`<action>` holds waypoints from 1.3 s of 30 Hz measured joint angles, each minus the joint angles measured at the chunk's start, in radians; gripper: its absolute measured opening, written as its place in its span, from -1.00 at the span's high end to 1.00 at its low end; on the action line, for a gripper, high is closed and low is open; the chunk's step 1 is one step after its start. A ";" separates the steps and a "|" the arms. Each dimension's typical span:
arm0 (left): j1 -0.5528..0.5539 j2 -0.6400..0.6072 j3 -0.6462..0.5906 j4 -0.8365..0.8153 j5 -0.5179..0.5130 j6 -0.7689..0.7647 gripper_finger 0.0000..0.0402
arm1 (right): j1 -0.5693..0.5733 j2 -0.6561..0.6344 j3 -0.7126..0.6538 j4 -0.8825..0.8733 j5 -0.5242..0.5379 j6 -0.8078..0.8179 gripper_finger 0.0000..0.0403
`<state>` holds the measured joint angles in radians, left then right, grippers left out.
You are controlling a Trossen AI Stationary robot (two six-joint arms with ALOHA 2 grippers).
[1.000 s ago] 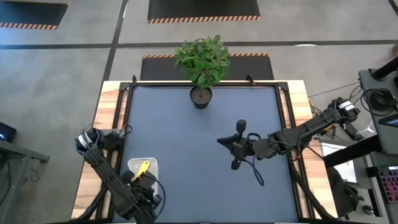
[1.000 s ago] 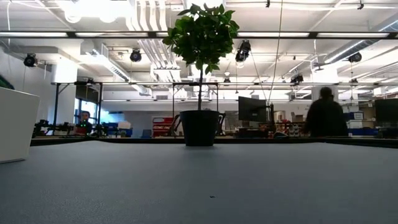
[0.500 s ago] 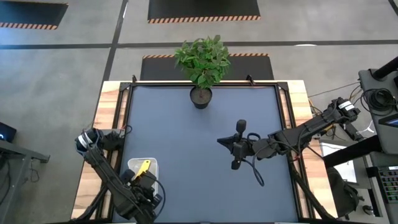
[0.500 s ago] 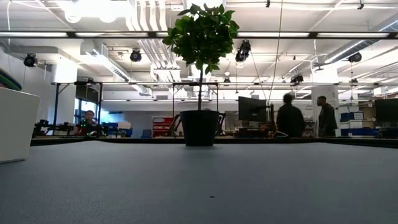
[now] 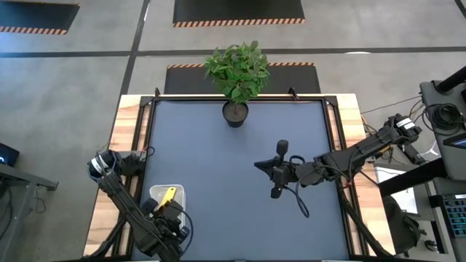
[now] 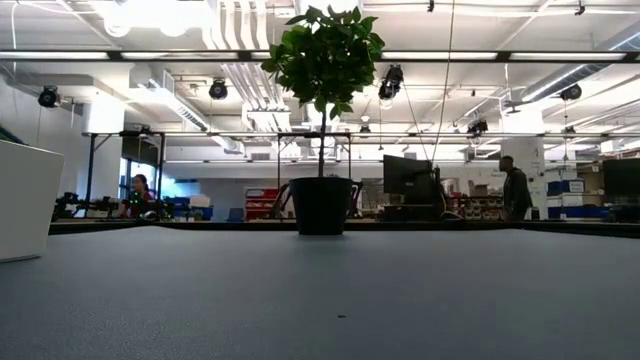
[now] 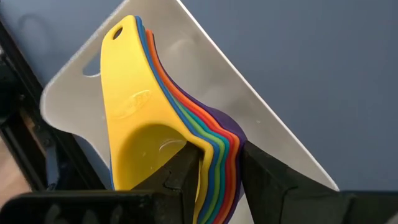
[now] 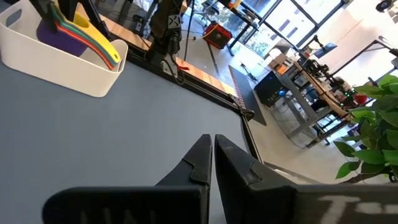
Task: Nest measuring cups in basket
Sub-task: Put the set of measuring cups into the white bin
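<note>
So this one looked pretty much wrapped up, honestly. The seven small plastic measuring cups (image 7: 180,134) with flat handles were all stacked one inside the other, yellow on top, with blue, green, orange, red and purple edges peeking out underneath, and the whole stack sat over the shallow white rectangular plastic basket (image 7: 205,59) at the near left corner of the dark blue-grey counter (image 5: 218,160). The left gripper (image 7: 214,165) was right there above the basket with its jaws clamped on the bowl end of the nested stack, so the nesting part was done, but I couldn't tell whether the stack was already resting on the basket floor or hanging a bit above it. My guess is all that was left was setting it down, letting go and pulling the arm out. The right gripper (image 8: 211,152) hovered over the middle-right of the counter, jaws pressed together on nothing, well apart from the basket. No loose cups anywhere else on the counter that I could spot, just the potted green plant in a black pot (image 5: 236,113) at the far edge.
</note>
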<state>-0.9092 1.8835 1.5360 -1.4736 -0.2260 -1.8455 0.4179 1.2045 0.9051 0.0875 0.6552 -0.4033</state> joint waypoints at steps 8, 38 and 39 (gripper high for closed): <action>0.000 0.000 -0.027 0.020 -0.001 -0.001 0.56 | 0.000 0.000 0.000 -0.004 0.000 0.002 0.96; 0.000 0.000 -0.106 0.109 -0.003 -0.051 0.53 | 0.000 0.000 0.000 -0.004 0.000 0.000 0.96; 0.000 0.000 -0.106 0.113 -0.003 -0.053 0.52 | 0.000 0.000 0.000 -0.004 0.000 0.000 0.96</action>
<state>-0.9092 1.8839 1.4296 -1.3610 -0.2295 -1.8984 0.4179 1.2045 0.9051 0.0837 0.6552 -0.4038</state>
